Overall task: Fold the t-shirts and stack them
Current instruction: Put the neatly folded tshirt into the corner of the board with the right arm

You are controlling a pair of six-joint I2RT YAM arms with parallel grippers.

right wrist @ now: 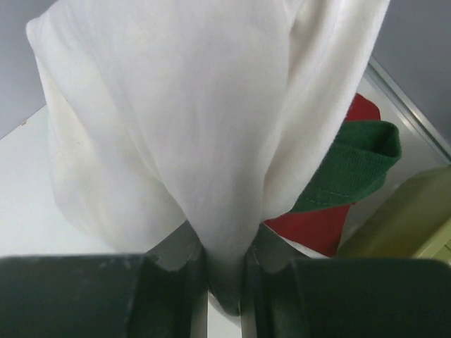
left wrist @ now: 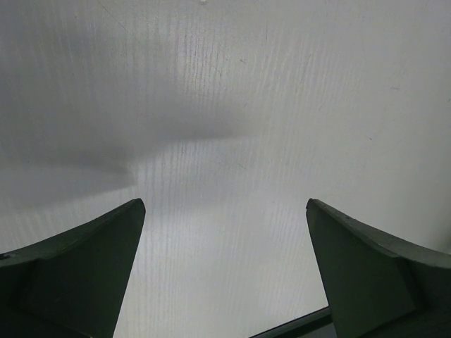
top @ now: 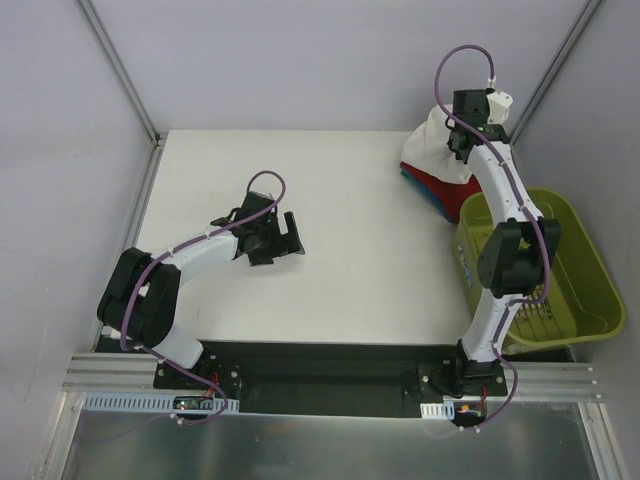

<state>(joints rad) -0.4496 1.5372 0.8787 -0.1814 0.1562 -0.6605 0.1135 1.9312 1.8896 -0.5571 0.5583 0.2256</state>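
Cloth comes first: the cream-white shirt [right wrist: 190,134] hangs bunched at the far right corner of the counter [top: 350,290], with a green cloth, the red shirt [right wrist: 316,229] and the blue shirt [top: 440,208] below. The right jaws are clamped on a fold of it, holding it up; the left jaws gape wide and empty over mid-counter. By the look of it, the shirt is being put down on the pile. Next the right jaws need to open and let it go on the pile.
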